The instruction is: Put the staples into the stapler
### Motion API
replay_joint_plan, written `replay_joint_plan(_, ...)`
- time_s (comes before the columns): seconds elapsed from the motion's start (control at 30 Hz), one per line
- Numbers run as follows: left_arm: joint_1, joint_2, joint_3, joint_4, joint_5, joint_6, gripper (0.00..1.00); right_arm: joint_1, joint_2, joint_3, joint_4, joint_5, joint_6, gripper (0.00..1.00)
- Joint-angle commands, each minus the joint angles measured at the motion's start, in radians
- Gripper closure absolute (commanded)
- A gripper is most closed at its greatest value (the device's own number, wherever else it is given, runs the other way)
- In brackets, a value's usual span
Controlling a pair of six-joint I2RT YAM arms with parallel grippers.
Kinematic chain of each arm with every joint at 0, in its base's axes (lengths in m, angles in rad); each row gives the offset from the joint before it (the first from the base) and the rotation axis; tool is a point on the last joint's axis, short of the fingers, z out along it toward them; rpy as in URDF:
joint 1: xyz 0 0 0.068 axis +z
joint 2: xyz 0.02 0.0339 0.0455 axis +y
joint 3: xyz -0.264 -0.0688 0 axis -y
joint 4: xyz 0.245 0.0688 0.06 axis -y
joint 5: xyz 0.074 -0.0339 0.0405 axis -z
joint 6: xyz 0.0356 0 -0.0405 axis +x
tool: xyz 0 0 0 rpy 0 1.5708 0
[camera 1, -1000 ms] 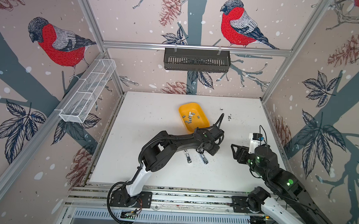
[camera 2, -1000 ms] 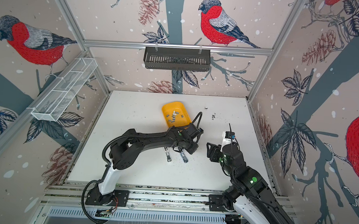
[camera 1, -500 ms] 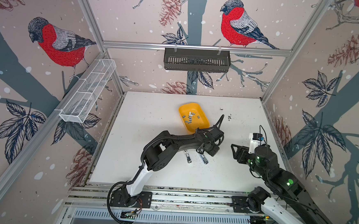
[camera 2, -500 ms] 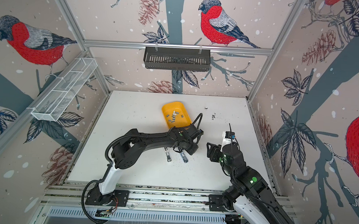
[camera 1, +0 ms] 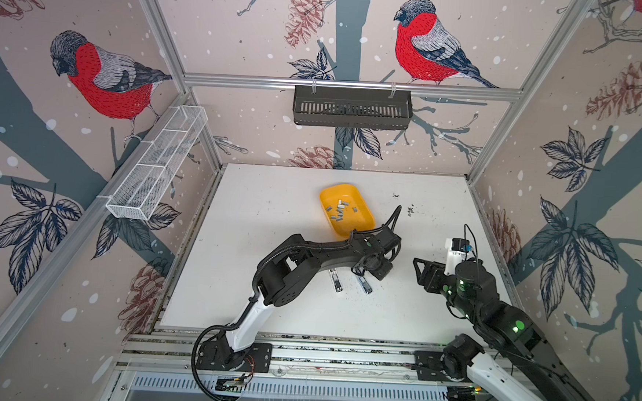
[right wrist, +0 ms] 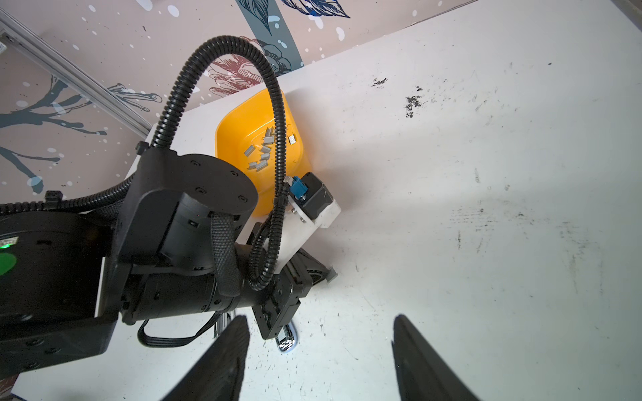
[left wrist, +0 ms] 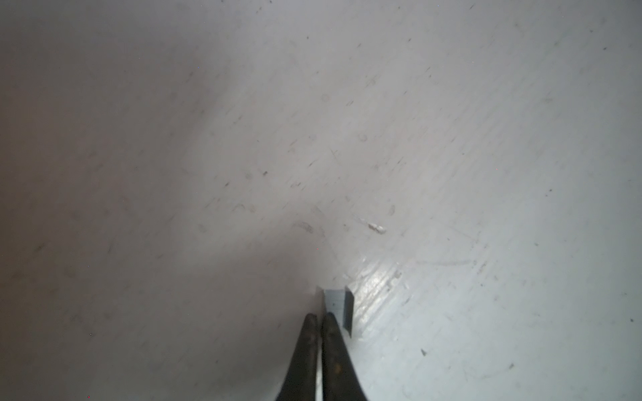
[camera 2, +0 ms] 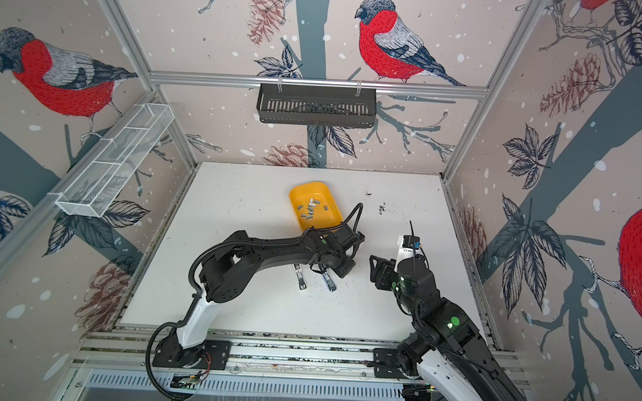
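Right gripper (right wrist: pixel 320 317): jaws open, empty, above the table (camera 1: pixel 273 213). Stapler (camera 1: pixel 335 282): lies on the table beside the left gripper (left wrist: pixel 319 316). Left gripper: jaws closed, one staple strip (left wrist: pixel 338 305) at the tips, grip unconfirmed. Other staples (camera 1: pixel 340 210): in the yellow tray (camera 1: pixel 365 227). Judged status: no strip inserted yet.

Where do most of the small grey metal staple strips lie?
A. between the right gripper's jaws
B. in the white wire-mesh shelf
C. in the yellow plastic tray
C: a top view shows the staple strips scattered inside the yellow plastic tray.
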Motion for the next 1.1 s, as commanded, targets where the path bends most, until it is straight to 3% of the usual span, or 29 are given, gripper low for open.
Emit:
replay_joint_plan(0.0, -0.004, 0.003, -0.007, -0.02, 0.005, 0.011, 0.94, 0.001, -0.001, -0.002, 0.019, 0.001, -0.012, 0.34)
replay_joint_plan(0.27, 0.009, -0.024, -0.009, -0.009, 0.035, 0.004, 1.0, 0.001, -0.001, -0.002, 0.019, 0.002, -0.011, 0.34)
replay_joint_plan(0.77, 0.087, -0.162, -0.124, 0.085, 0.195, -0.029, 1.0, -0.003, 0.0, 0.0, 0.024, -0.007, -0.015, 0.34)
replay_joint_plan(1.07, 0.151, -0.244, -0.201, 0.164, 0.315, -0.093, 1.0, -0.016, 0.031, -0.031, 0.132, -0.128, 0.016, 0.34)
